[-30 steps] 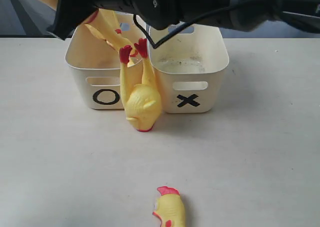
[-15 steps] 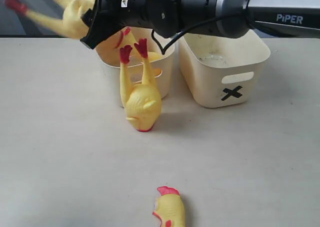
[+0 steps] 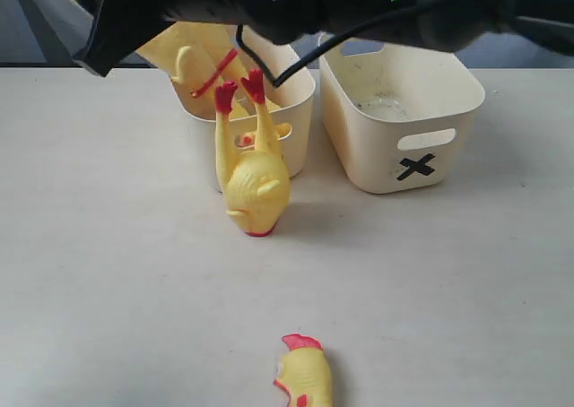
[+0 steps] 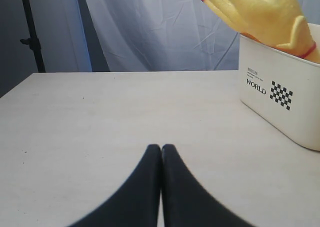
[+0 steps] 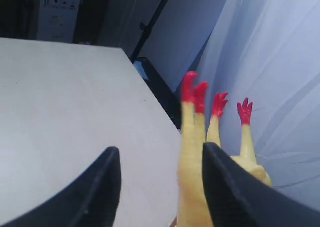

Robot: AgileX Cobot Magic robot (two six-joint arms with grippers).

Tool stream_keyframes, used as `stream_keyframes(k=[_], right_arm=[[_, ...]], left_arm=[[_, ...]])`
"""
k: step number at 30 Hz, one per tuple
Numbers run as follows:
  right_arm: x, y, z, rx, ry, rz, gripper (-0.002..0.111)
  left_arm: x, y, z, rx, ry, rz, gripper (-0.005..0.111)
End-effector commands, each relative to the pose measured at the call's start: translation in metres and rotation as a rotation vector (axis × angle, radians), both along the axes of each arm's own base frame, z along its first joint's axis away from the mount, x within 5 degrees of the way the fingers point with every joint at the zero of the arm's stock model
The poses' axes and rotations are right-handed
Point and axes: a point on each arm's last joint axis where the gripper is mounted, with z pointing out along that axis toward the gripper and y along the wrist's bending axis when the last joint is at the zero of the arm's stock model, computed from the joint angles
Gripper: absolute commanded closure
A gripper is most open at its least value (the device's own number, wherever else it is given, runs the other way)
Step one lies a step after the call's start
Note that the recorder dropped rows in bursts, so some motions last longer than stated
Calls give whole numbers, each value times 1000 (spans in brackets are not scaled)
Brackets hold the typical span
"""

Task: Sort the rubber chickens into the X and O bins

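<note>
My right gripper reaches across above the left tub and is open; yellow legs with red feet stand up between its wide-spread fingers, unclamped. A long chicken with a red neck band lies in that tub, the O bin, whose mark does not show. A smaller chicken leans head-down against the tub's front. Another small chicken lies near the front edge. The X bin stands to the right. My left gripper is shut on nothing, well above bare table.
The right arm's black body spans the top of the exterior view over both tubs. A dark stand and white curtain lie beyond the table's far edge. The O bin's side carries a WORLD label.
The right gripper swung left with the long chicken, then let it go; it now rests in the O bin. Both tubs shifted, the X bin to the right, the O mark turning out of sight.
</note>
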Motion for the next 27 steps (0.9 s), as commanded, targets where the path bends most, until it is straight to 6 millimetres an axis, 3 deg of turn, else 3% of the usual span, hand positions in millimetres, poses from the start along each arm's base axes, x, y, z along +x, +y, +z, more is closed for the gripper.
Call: stream_keyframes(k=[1,4,12,17,23,26,27], right_arm=[[-18,-20,13,-149,110,20,59],[-28,-33,11,-300,191,29,59],[-42,-54,-23,-639,438,27,59],[-33,-54,-36,-697,359,-6,59],[-14,-51,-24,-685,93,-69,59],[-10,-50,-22,-640,72,-92,57],[-7,-50,-22,-622,78,-112,52]], left_arm=[[0,0,1,-3,-8,-3,107],[0,0,1,-3,-8,-3,107],[0,0,1,-3,-8,-3,107],[0,0,1,-3,-8,-3,107],[0,0,1,-3,-8,-3,107],[0,0,1,-3,-8,-3,107],[0,0,1,-3,-8,-3,107]])
